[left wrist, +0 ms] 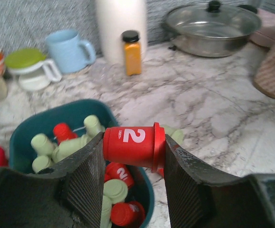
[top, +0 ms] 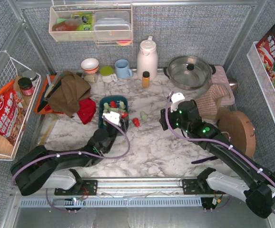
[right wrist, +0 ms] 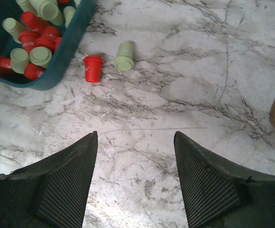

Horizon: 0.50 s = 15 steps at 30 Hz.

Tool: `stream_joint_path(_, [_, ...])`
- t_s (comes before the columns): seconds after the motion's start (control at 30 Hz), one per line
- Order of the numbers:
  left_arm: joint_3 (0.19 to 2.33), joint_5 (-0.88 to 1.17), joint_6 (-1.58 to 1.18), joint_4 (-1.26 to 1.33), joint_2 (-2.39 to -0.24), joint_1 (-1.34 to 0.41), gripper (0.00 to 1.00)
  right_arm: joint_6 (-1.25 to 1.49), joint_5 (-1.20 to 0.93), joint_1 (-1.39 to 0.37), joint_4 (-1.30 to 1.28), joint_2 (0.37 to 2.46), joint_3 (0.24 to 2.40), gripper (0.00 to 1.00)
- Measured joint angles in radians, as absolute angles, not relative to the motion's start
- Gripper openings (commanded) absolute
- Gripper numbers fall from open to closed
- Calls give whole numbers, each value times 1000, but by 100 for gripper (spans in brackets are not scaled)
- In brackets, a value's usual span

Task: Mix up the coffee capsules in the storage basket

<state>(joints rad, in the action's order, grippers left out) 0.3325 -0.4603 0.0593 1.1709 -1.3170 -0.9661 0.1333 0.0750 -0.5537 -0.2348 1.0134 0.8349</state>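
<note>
Left jaws clamped on one red capsule [left wrist: 130, 142] over the storage basket [left wrist: 47, 111]; right jaws apart and empty.
In the left wrist view the held capsule, marked "2", lies sideways mid-frame, with the teal basket at lower left. In the right wrist view the basket is at upper left, its red and green coffee capsules [right wrist: 40, 54] too heaped to count. Two more lie on the marble tabletop [right wrist: 199, 95] just beside it: one loose red capsule [right wrist: 93, 68] and one loose green capsule [right wrist: 124, 57].

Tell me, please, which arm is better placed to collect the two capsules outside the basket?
Right: the right gripper is open, empty, facing the loose red capsule and green capsule. The left gripper is clamping its own red capsule at the basket.
</note>
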Motion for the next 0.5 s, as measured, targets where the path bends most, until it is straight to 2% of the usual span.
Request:
stream_joint_path(0.13, [387,-491,-117,958,-1256,-876,23,132,107,-553,-232,1017,828,70])
stream_joint_path(0.23, [435,-477,-212,822,-1243,-846,29,129,124,-553,-227,1031,821,70])
stream_joint_path(0.43, [546,-462,-366,583,-1292,-793,33,126,149,-551,-217,1074,816,70])
stream_joint_path(0.5, [560,-441,-407,530,-1321,-769,38,126,152,-551,-205,1097,815,70])
